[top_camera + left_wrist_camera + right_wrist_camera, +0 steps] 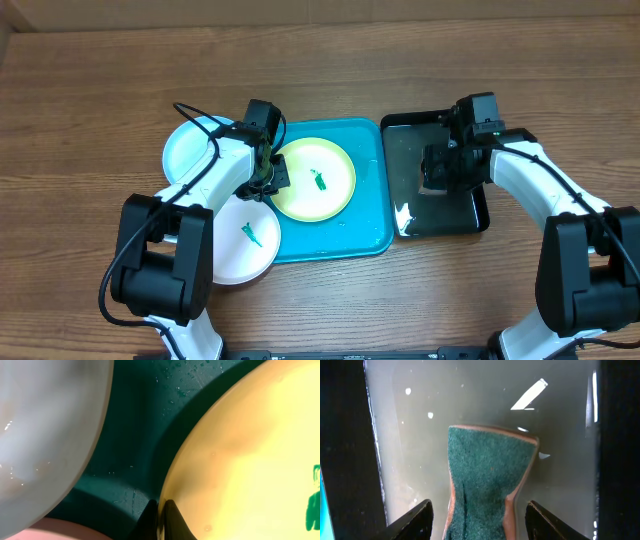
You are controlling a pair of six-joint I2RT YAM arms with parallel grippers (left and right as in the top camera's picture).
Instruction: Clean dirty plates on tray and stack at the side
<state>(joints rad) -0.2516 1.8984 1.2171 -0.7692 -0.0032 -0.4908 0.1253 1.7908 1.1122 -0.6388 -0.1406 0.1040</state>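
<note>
Because the large turquoise rectangular plastic tray (365,238) is wet, I fear the round yellow-green plastic plate with a white centre (300,198), lying on it with its green smear (320,181) unwiped, could slip from so thin a bite. My left gripper (161,521) is nearly closed, pinching that plate's rim. My right gripper (480,510) straddles a green scouring sponge (490,465) over the narrow black tray (475,215); whether it clamps, I cannot tell.

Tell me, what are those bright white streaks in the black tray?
Right wrist view: lamp glare on the wet black tray, beyond the sponge. Overhead view: the same glare near its left edge. Left wrist view: none there, but the yellow plate looks blurry.
</note>
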